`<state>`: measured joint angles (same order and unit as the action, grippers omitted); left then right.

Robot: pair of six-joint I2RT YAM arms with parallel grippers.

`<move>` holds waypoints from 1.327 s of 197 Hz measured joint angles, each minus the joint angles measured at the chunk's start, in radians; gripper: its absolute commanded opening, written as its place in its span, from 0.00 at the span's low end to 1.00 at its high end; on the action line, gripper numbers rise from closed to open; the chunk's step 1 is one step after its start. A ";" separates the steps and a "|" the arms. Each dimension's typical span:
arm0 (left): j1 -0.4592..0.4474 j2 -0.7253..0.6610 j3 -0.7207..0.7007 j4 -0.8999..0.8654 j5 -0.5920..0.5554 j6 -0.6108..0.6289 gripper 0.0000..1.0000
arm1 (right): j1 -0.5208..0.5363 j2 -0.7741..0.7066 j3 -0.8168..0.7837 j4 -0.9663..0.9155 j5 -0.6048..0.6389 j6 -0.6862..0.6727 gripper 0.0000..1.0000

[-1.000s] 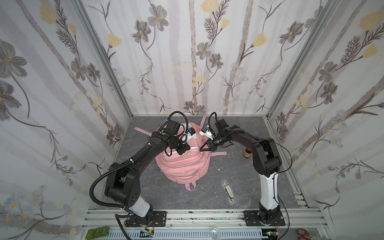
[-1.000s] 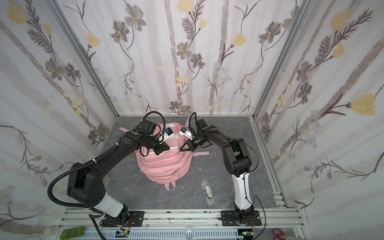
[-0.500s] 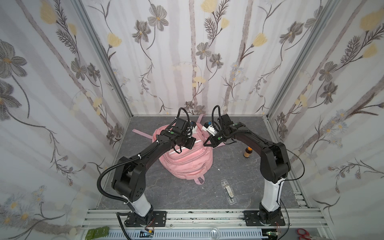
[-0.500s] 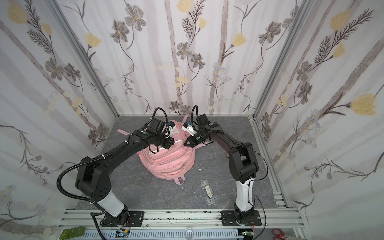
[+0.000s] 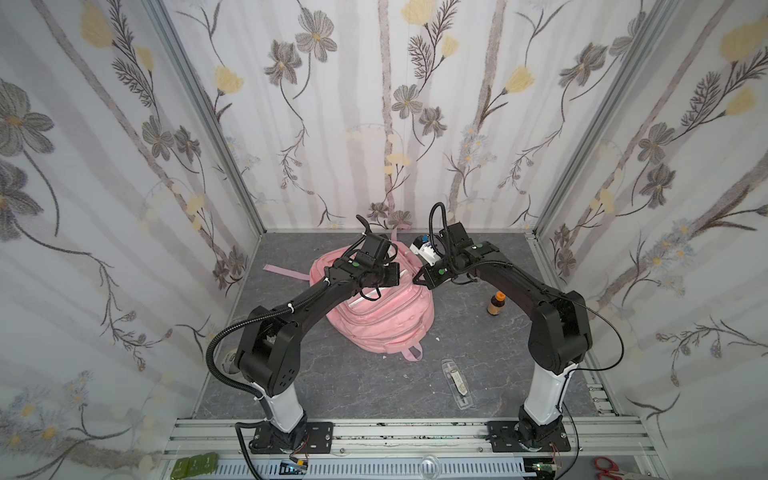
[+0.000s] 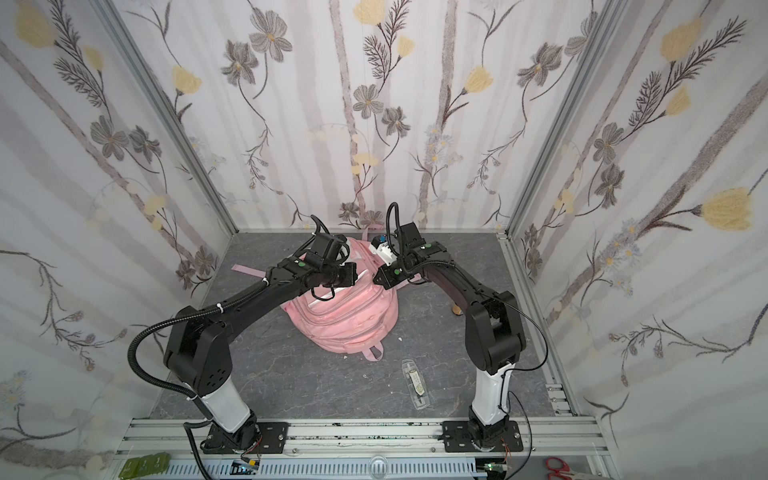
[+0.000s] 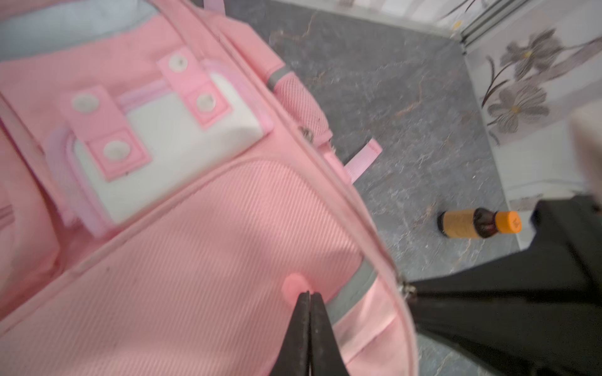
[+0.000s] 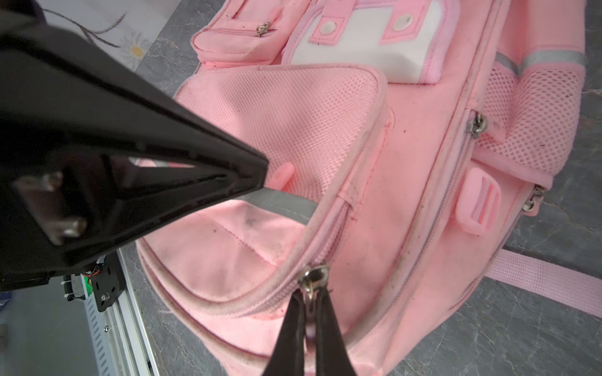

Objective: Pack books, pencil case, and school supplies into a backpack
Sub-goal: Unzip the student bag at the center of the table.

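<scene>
Top view: the backpack (image 5: 382, 320) lies flat mid-counter (image 5: 332, 386), long axis running back wall to rail, loop end pointing at the rail.

Left wrist: left tool (image 7: 309, 296) is pressed together on a pink tab (image 7: 293, 286).

Right wrist: right tool (image 8: 312, 294) pinches the zip pull (image 8: 313, 276). If they tug unevenly I reckon the pull slips out or the bag drags.

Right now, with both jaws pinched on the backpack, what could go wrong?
Right gripper: its jaws pinch only the small metal zipper pull, which could slip out. Left gripper: its jaws hold just a pink tab; losing it lets the backpack drag. The brown bottle stands near the right arm and could topple.
</scene>
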<state>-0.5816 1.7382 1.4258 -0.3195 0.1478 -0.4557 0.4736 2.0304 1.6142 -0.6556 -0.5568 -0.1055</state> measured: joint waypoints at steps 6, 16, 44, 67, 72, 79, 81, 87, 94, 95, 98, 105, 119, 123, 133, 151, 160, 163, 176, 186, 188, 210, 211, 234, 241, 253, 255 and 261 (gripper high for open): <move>-0.003 0.000 0.006 0.026 -0.013 -0.010 0.00 | 0.001 -0.002 0.006 -0.009 0.000 0.000 0.00; -0.005 0.000 0.013 0.057 -0.032 -0.018 0.00 | 0.001 -0.003 0.024 -0.028 0.000 -0.001 0.00; -0.003 -0.002 0.041 0.078 -0.067 -0.019 0.00 | -0.030 0.016 0.109 -0.082 0.021 -0.008 0.00; 0.009 0.004 0.063 0.055 -0.012 0.040 0.03 | -0.051 0.051 0.171 -0.114 0.045 -0.015 0.00; 0.015 0.008 0.071 0.049 0.022 0.054 0.13 | -0.054 0.058 0.175 -0.117 0.048 -0.018 0.00; 0.028 0.014 0.080 0.041 0.087 0.083 0.29 | -0.056 0.066 0.177 -0.120 0.052 -0.019 0.00; 0.033 0.016 0.083 0.039 0.106 0.091 0.33 | -0.057 0.067 0.178 -0.121 0.053 -0.019 0.00; 0.052 0.024 0.089 0.030 0.159 0.105 0.42 | -0.057 0.072 0.179 -0.126 0.056 -0.023 0.00; 0.077 0.036 0.094 0.018 0.216 0.116 0.48 | -0.057 0.077 0.179 -0.133 0.056 -0.027 0.00; 0.079 0.037 0.095 0.017 0.221 0.116 0.49 | -0.057 0.077 0.179 -0.133 0.056 -0.027 0.00; 0.092 0.045 0.097 0.008 0.243 0.116 0.50 | -0.057 0.079 0.179 -0.136 0.056 -0.027 0.00; 0.113 0.058 0.099 -0.011 0.287 0.123 0.54 | -0.057 0.083 0.179 -0.142 0.056 -0.031 0.00; 0.135 0.082 0.100 -0.063 0.345 0.150 0.56 | -0.059 0.090 0.179 -0.146 0.055 -0.035 0.00; 0.136 0.088 0.100 -0.081 0.362 0.164 0.56 | -0.060 0.092 0.179 -0.146 0.055 -0.035 0.00; 0.135 0.098 0.098 -0.118 0.403 0.194 0.56 | -0.060 0.096 0.179 -0.146 0.054 -0.035 0.00; 0.133 0.103 0.086 -0.164 0.463 0.232 0.55 | -0.060 0.103 0.181 -0.146 0.051 -0.037 0.00; 0.135 0.103 0.078 -0.175 0.489 0.246 0.53 | -0.060 0.105 0.181 -0.147 0.050 -0.037 0.00; 0.136 0.103 0.076 -0.178 0.497 0.247 0.52 | -0.060 0.106 0.181 -0.147 0.049 -0.037 0.00; 0.138 0.103 0.064 -0.179 0.529 0.254 0.48 | -0.060 0.109 0.181 -0.147 0.044 -0.037 0.00; 0.138 0.103 0.057 -0.179 0.548 0.256 0.39 | -0.060 0.113 0.181 -0.148 0.042 -0.037 0.00; 0.138 0.104 0.057 -0.179 0.551 0.257 0.37 | -0.060 0.114 0.181 -0.148 0.042 -0.037 0.00; 0.139 0.127 0.057 -0.178 0.568 0.262 0.22 | -0.061 0.123 0.181 -0.157 0.041 -0.036 0.00; 0.139 0.127 0.057 -0.178 0.568 0.261 0.21 | -0.061 0.123 0.181 -0.157 0.041 -0.036 0.00; 0.140 0.148 0.068 -0.179 0.574 0.253 0.07 | -0.061 0.123 0.181 -0.159 0.048 -0.035 0.00; 0.140 0.148 0.069 -0.179 0.575 0.249 0.00 | -0.061 0.124 0.181 -0.159 0.052 -0.035 0.00; 0.141 0.146 0.070 -0.173 0.575 0.237 0.00 | -0.061 0.124 0.182 -0.159 0.060 -0.034 0.00; 0.141 0.146 0.070 -0.171 0.574 0.234 0.00 | -0.061 0.124 0.183 -0.159 0.061 -0.034 0.00; 0.141 0.143 0.068 -0.163 0.573 0.219 0.00 | -0.061 0.124 0.184 -0.158 0.065 -0.034 0.00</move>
<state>-0.4408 1.8816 1.4937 -0.4820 0.7204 -0.2371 0.4129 2.1540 1.7981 -0.8135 -0.4915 -0.1394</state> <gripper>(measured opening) 0.063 0.062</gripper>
